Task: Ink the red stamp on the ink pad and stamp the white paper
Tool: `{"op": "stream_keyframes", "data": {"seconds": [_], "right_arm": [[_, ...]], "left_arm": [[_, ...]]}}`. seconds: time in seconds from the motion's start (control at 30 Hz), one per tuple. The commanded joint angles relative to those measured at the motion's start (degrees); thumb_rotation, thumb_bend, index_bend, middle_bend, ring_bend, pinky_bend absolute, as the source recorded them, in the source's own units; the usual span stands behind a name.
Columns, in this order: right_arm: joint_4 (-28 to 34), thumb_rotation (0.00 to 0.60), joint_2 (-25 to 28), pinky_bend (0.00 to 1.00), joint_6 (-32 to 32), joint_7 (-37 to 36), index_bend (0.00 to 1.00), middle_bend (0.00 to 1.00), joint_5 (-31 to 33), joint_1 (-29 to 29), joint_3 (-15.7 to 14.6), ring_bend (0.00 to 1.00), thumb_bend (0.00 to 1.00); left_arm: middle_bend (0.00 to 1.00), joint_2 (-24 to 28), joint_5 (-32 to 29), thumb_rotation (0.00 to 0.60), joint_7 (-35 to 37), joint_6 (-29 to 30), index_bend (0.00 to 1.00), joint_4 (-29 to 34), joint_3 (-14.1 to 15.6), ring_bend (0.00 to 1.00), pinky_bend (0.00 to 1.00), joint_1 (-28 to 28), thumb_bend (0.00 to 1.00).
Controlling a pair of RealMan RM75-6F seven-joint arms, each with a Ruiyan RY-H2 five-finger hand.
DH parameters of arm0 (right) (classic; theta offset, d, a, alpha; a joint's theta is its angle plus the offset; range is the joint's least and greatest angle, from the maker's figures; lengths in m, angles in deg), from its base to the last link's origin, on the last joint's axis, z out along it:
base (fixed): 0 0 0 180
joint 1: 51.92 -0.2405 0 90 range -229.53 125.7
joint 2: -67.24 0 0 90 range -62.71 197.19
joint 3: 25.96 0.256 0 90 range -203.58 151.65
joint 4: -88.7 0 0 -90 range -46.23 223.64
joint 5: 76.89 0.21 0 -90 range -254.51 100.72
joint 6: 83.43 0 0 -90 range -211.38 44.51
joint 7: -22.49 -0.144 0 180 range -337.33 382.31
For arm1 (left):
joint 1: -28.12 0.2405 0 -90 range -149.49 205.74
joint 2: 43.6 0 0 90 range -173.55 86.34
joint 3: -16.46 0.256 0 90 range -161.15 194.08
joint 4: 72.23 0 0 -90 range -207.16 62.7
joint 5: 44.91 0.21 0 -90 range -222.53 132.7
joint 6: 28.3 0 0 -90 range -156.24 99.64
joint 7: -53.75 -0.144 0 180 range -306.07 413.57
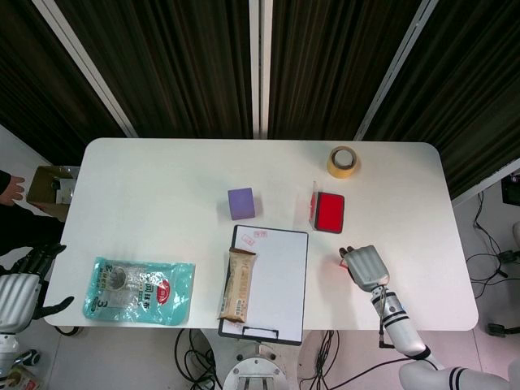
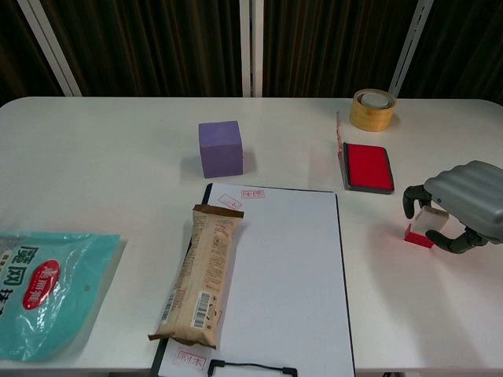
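The red stamp [image 2: 420,232], red base with a white handle, stands tilted on the table right of the clipboard, below the open red ink pad [image 2: 368,166] [image 1: 329,212]. My right hand [image 2: 460,208] [image 1: 366,266] arches over it, and its fingers stand apart around the white handle, not gripping it. In the head view only a red glow of the stamp [image 1: 342,258] shows beside the hand. The white paper [image 2: 275,267] [image 1: 278,272] lies on a black clipboard and bears a few red stamp marks near its top. My left hand [image 1: 18,291] hangs off the table's left edge, fingers apart, holding nothing.
A wrapped snack bar [image 2: 202,275] lies along the paper's left edge. A purple cube [image 2: 221,148] sits above the clipboard, and a tape roll [image 2: 372,109] behind the ink pad. A teal bag [image 2: 43,283] lies at the front left. The table's right edge is close to the right hand.
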Motion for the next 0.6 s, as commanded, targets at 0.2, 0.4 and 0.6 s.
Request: {"op": "stream_keyframes", "data": {"seconds": [0.2,0.4,0.6], "right_arm": [[0.78,0.600,0.61,0.98,-0.18,0.14,0.31,0.42,0.08,0.11,0.09,0.92,0.32],[4.55,0.600,4.15,0.98,0.75,1.08,0.18,0.37,-0.08,0.65,-0.12,0.92,0.32],[13.12,0.600,13.20,0.98,1.43,2.21,0.07,0.31,0.50,2.29,-2.06,0.91,0.25]], "left_arm": [[0.15,0.05,0.02,0.600,-0.10,-0.03,0.15,0.13,-0.02,0.12,0.25,-0.04,0.00],[0.15,0.21,0.06,0.600,-0.16,0.04,0.15,0.28,-0.07,0.12,0.25,-0.06,0.00],[0.15,0.46,0.26,0.600,-0.57,0.24,0.15,0.84,-0.14,0.12,0.25,-0.11,0.00]]}}
